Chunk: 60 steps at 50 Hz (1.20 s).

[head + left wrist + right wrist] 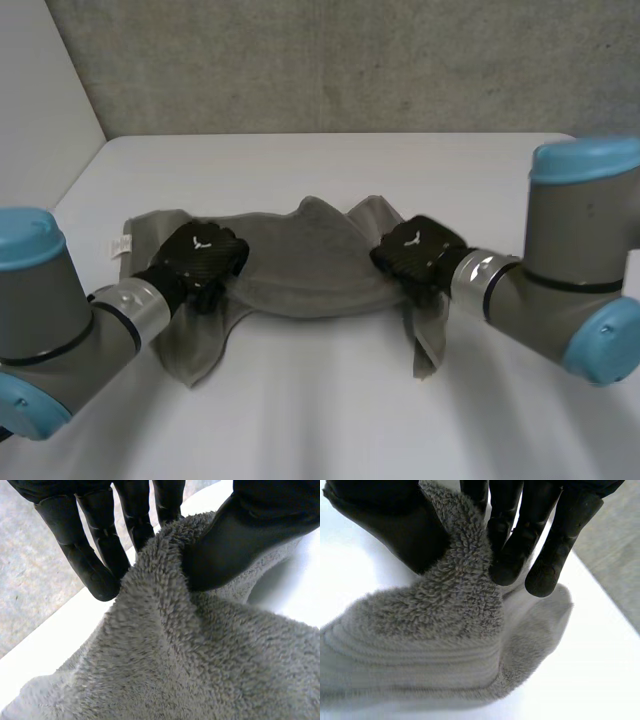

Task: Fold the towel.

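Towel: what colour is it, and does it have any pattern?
The towel is plain grey, no pattern; best seen in the left wrist view.

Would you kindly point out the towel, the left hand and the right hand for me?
towel (300, 270): head view, its middle between the hands.
left hand (205, 255): head view, back of the hand.
right hand (418, 250): head view, back of the hand.

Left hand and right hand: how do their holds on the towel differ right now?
The left hand holds the towel near its left end, by the white label; the right hand holds near its right end. The flap by the left hand is broad; the one by the right hand is narrow. Shared: each pinches a raised ridge of cloth between thumb and fingers.
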Available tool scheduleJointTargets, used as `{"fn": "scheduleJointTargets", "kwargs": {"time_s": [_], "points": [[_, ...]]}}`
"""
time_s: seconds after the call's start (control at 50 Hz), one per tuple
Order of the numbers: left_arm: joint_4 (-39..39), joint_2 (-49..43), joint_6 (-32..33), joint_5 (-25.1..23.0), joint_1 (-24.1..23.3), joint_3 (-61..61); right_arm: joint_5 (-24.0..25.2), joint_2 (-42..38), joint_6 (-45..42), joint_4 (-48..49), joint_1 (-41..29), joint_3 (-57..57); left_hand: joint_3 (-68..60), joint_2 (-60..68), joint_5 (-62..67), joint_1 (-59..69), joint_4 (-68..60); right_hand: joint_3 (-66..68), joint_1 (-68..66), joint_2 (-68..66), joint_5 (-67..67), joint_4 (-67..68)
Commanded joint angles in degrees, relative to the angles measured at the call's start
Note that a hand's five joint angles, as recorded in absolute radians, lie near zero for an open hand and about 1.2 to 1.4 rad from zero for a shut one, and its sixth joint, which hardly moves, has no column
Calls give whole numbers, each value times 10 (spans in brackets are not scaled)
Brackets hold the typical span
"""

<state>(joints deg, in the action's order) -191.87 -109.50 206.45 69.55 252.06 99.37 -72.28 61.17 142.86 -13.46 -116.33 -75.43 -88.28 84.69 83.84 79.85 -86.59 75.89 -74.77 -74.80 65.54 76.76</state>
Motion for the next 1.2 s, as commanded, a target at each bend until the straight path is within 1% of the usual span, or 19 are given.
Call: {"fn": "scheduleJointTargets", "kwargs": {"time_s": [0.02,0.1,0.14,0.18,0.2,0.22,0.24,0.28,0.3,0.32,0.34,0.36,0.38,0.48,0.58,0.74,0.84,0.98,1.2], "points": [[32,23,-3,-4,-5,-74,-8,54,44,-17,16,32,83,-47,-138,1,66,41,-52,-52,45,32],[31,-2,4,-4,-10,-88,-8,20,44,-22,15,48,83,-47,-138,1,66,41,-52,-52,45,32],[32,-26,4,-3,-12,-97,-10,-4,44,-22,15,58,168,-132,-224,-84,151,41,-52,-52,45,32],[37,-65,3,1,-17,-116,-12,-25,44,-21,12,70,541,-506,-597,-457,525,41,-52,-52,45,32],[37,-65,3,2,-17,-116,-16,-45,44,-17,11,82,543,-508,-599,-459,527,41,-52,-52,45,32],[38,-78,3,3,-18,-122,-16,-46,44,-17,11,82,715,-679,-771,-631,698,41,-52,-52,45,32],[38,-86,3,7,-21,-124,-24,-68,44,-17,11,98,780,-744,-836,-696,763,41,-52,-52,45,32],[38,-88,3,16,-22,-125,-37,-94,44,-15,10,118,779,-743,-835,-695,762,7,-18,-18,10,-2],[38,-85,0,28,-22,-125,-64,-119,44,-14,10,144,779,-743,-835,-695,762,-260,249,249,-257,-269],[38,-85,0,28,-22,-125,-64,-120,44,-14,10,144,779,-743,-835,-695,762,-263,252,252,-259,-271],[38,-80,-3,42,-22,-124,-83,-131,45,-13,9,163,779,-743,-835,-695,762,-538,526,527,-534,-546],[38,-80,-4,42,-22,-124,-83,-131,45,-13,9,163,779,-743,-835,-695,762,-540,529,529,-537,-549],[39,-77,-5,58,-23,-122,-101,-134,48,-10,9,172,777,-741,-833,-693,760,-659,648,648,-655,-668],[43,-14,-23,103,-18,-89,-121,-117,51,27,15,143,777,-741,-833,-693,760,-659,648,648,-655,-668],[36,122,-45,125,-14,14,-120,51,52,121,18,-20,769,-733,-824,-685,752,-659,648,648,-655,-668],[34,222,-91,143,-12,134,-117,186,51,176,29,-198,707,-671,-762,-623,690,-659,648,648,-655,-668],[37,218,-122,147,-15,175,-116,227,51,179,37,-281,618,-582,-673,-533,601,-651,640,640,-648,-660],[32,143,-140,153,-17,195,-112,243,71,222,39,-367,617,-582,-673,-533,601,-624,613,614,-621,-633],[5,24,-161,231,-23,152,-120,204,118,343,29,-433,626,-590,-681,-542,609,-592,581,582,-589,-601]]}}
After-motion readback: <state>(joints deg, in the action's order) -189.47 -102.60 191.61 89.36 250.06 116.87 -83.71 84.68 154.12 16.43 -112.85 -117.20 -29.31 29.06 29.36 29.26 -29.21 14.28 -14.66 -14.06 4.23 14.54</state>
